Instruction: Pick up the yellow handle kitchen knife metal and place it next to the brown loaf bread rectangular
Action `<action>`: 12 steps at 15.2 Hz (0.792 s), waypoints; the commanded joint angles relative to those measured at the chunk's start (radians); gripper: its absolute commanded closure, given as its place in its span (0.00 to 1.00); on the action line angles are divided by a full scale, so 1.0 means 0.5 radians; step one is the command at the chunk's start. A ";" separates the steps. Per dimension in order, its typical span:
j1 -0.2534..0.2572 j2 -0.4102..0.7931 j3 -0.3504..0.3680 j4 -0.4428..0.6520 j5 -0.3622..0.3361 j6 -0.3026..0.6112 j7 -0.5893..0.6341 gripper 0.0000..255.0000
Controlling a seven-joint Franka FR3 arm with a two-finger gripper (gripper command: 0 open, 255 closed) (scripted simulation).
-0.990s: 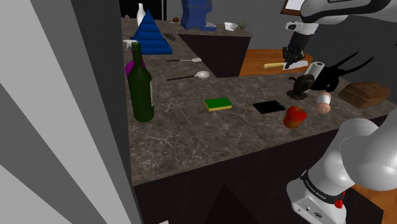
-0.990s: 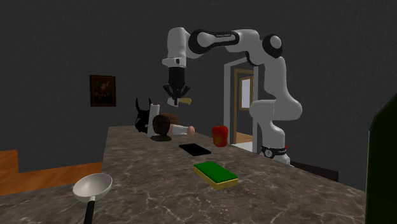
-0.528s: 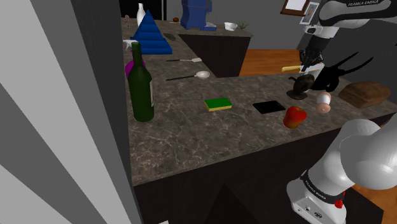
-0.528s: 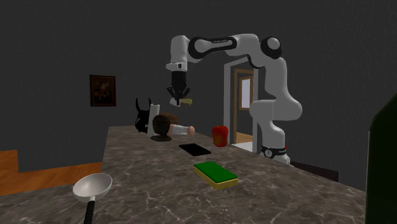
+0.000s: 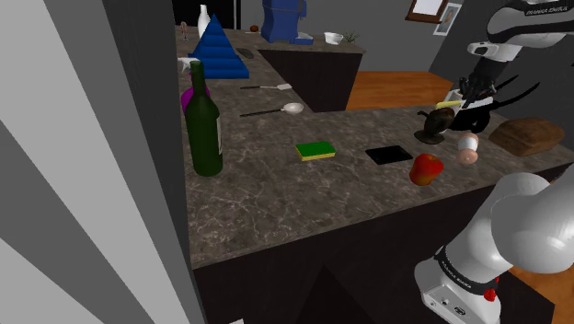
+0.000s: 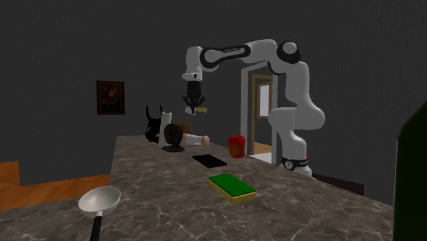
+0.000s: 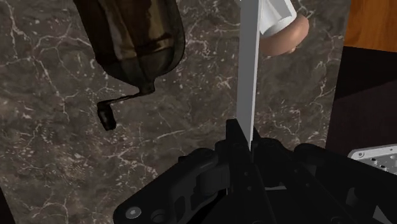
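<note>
My gripper [image 5: 471, 92] hangs above the far right end of the dark marble counter [image 5: 276, 198], shut on the knife [image 5: 449, 103], whose yellow handle sticks out to the shoulder view's left. In the wrist view the grey blade [image 7: 248, 63] runs straight out from between the clasped fingers [image 7: 236, 137]. The brown loaf [image 5: 526, 134] lies on the counter to the shoulder view's right of and below the gripper. From across the counter, the gripper [image 6: 193, 106] holds the knife [image 6: 200, 109] above the dark goblet-like vessel and the pink-and-white object.
Under the gripper stand a dark goblet-like vessel [image 5: 432, 124] and a pink-and-white object [image 5: 468, 147]. A black horned figure [image 5: 489, 101] sits behind them. A red apple [image 5: 426, 169], black square [image 5: 388, 155], green sponge [image 5: 316, 150] and green bottle [image 5: 203, 124] stand along the counter.
The arm has carried the knife toward the shoulder view's right, from high over the counter to above the goblet, nearer the loaf. The fingers stayed shut on it.
</note>
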 commanded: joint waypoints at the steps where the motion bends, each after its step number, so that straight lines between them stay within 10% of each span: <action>1: 0.008 0.034 -0.109 0.062 0.017 -0.012 -0.121 1.00; 7: 0.184 0.208 -0.618 0.242 0.151 0.002 -0.511 1.00; 12: 0.759 0.103 -1.335 0.474 0.051 -0.056 -0.667 1.00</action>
